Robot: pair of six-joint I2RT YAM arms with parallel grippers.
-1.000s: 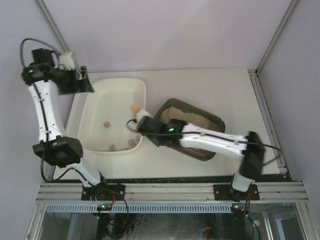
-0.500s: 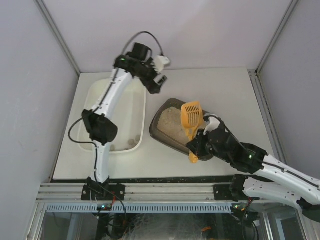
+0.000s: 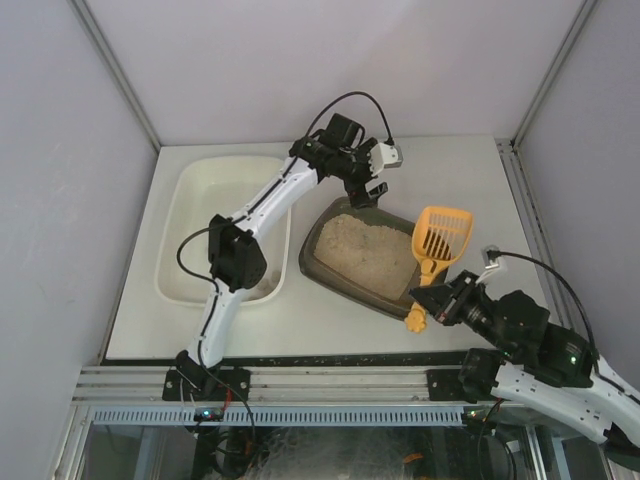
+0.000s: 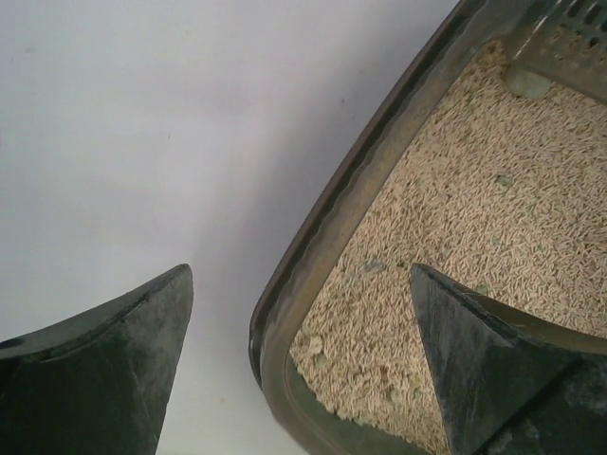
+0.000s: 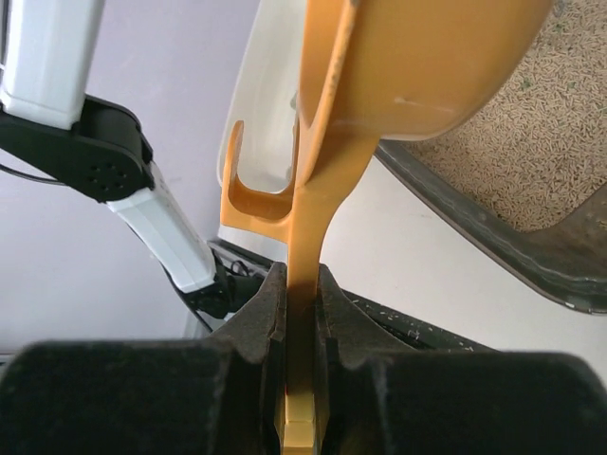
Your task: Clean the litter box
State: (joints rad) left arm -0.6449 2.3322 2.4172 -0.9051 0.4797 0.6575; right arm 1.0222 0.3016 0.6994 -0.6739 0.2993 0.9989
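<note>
The litter box (image 3: 365, 255) sits mid-table, just right of the white tub (image 3: 225, 215). The right gripper (image 3: 432, 300) is clamped on the handle of the orange slotted scoop (image 3: 442, 235), raised at the box's right edge. The left gripper (image 3: 370, 188) stands wide, straddling the far rim. Greenish clumps (image 4: 520, 81) lie in the litter, so scooping appears unfinished.

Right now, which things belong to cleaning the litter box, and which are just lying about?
In the job: litter box; orange scoop, clamped in the right gripper; left gripper, open above the box's far corner; white tub, beside the box, holding scooped clumps.
Lying about: nothing.
</note>
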